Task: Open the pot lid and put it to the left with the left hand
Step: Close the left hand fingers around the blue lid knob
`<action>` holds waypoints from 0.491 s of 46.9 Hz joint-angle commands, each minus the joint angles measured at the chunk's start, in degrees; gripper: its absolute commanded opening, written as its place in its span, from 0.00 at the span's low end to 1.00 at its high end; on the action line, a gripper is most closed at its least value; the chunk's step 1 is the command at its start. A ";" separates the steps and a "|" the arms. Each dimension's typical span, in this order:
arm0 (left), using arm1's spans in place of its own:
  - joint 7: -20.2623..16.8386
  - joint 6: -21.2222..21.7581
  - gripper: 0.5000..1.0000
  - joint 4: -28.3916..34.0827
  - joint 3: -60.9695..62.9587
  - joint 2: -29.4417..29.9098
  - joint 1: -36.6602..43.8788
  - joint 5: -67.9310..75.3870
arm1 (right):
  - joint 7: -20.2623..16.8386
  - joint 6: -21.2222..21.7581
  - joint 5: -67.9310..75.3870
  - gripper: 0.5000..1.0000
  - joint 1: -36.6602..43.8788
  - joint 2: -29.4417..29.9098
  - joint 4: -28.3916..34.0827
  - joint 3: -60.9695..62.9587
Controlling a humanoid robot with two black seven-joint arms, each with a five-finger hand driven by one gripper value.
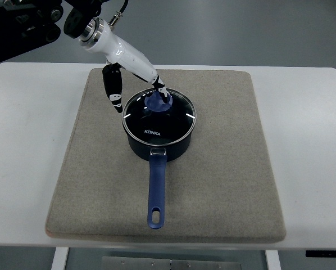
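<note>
Beige mat (224, 169) under lidded pot (158, 143), left hand (151, 84) at lid (157, 121) knob.

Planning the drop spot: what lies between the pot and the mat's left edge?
Only one finger of the left robot hand hangs there; otherwise the mat left of the pot is bare in the top view.

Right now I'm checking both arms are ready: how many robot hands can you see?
1. The left hand reaches in from the upper left, its fingers at the blue knob of the pot lid. No right hand is in view.
</note>
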 commanded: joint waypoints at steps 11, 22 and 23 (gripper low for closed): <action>0.00 0.00 0.86 -0.79 0.04 -0.15 -0.06 4.04 | 0.00 0.00 0.00 0.83 0.00 0.00 0.00 -0.02; 0.00 3.18 0.88 0.00 -0.66 -1.90 -0.41 3.51 | 0.00 0.00 0.00 0.83 0.00 0.00 0.00 -0.02; 0.00 3.44 0.88 0.18 -0.75 -1.91 -0.58 3.42 | 0.00 0.00 0.00 0.83 0.00 0.00 0.00 -0.02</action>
